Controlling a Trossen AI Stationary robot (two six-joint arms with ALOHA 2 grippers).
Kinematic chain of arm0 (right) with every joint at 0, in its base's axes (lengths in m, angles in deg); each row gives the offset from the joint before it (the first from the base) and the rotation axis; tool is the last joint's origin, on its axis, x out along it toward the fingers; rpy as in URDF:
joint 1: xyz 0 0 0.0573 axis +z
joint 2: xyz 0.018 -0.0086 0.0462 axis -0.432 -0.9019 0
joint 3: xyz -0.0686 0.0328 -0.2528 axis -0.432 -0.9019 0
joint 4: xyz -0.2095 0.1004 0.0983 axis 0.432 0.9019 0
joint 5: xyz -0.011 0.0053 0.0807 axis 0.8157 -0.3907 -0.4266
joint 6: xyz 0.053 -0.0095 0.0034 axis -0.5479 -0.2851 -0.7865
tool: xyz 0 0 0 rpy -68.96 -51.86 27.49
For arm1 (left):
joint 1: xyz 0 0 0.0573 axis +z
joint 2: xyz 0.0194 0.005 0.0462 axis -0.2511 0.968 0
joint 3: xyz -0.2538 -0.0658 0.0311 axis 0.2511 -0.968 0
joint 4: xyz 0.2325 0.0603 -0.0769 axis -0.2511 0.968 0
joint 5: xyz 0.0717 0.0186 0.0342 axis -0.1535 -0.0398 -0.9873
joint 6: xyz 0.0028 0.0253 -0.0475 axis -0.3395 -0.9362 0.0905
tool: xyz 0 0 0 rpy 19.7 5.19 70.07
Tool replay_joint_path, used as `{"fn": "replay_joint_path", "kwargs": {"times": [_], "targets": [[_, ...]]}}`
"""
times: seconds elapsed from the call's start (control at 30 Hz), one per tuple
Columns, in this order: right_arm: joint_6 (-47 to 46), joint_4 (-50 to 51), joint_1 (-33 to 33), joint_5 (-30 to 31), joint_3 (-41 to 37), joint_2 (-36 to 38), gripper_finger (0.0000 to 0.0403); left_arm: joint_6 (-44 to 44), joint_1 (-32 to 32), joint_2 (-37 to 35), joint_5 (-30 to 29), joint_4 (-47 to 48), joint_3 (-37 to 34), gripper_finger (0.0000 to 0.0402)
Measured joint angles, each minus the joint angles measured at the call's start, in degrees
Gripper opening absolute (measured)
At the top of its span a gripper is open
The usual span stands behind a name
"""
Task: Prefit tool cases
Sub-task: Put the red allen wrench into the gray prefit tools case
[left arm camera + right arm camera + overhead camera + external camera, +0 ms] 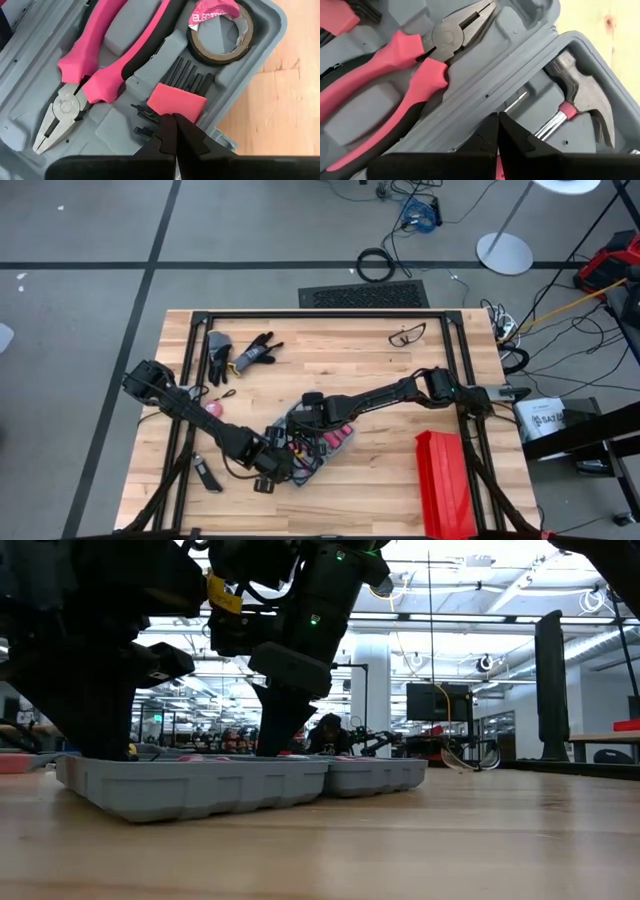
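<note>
From above, the open tool case (305,448) lies on the wooden worktop (330,370) a little toward its front edge, left of centre, with both dark arms converging over it. The left gripper (275,465) hangs over the case's front-left part; the right gripper (312,412) sits over its rear part. A pair of black gloves (240,355) rests near the back-left corner, safety glasses (407,334) near the back edge toward the right, and a long red box (440,480) by the front-right corner.

At table height, the grey case (240,785) is seen spread flat in two halves, the arms coming down onto it from above (which arm is which cannot be told here).

The left wrist camera looks into the case (270,30): pink-handled pliers (85,75) in their slot, a roll of tape (220,32) whose pink wrapper reads "ELECTR..." before it is cut off, and a pink holder of black hex keys (177,97). The left gripper (175,131), fingers pressed together and holding nothing, has its tips just at the holder's near edge.

The right wrist camera shows the case's central ridge (485,95), the pliers (420,75) on one side and a hammer (580,100) on the other. The right gripper (498,131), fingers together and empty, is poised right over that ridge.
</note>
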Motion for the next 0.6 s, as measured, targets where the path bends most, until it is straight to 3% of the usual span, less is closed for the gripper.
{"fn": "replay_joint_path", "kwargs": {"times": [0.17, 0.43, 0.6], "targets": [[-0.03, -0.23, 0.00, -0.02, 0.00, 0.00, 0.0000, -0.06, 0.43, -1.14, 0.59, 0.38, 0.01, 0.0000], [-0.81, -1.54, 0.00, 0.03, 0.00, -0.07, 0.0000, 1.57, 0.49, -9.85, -3.76, 3.41, 1.16, 0.0000], [-1.09, -1.52, 0.00, 0.23, 0.00, -0.07, 0.0000, 1.67, 0.45, -10.09, -3.89, 2.68, 1.11, 0.0000]]}}
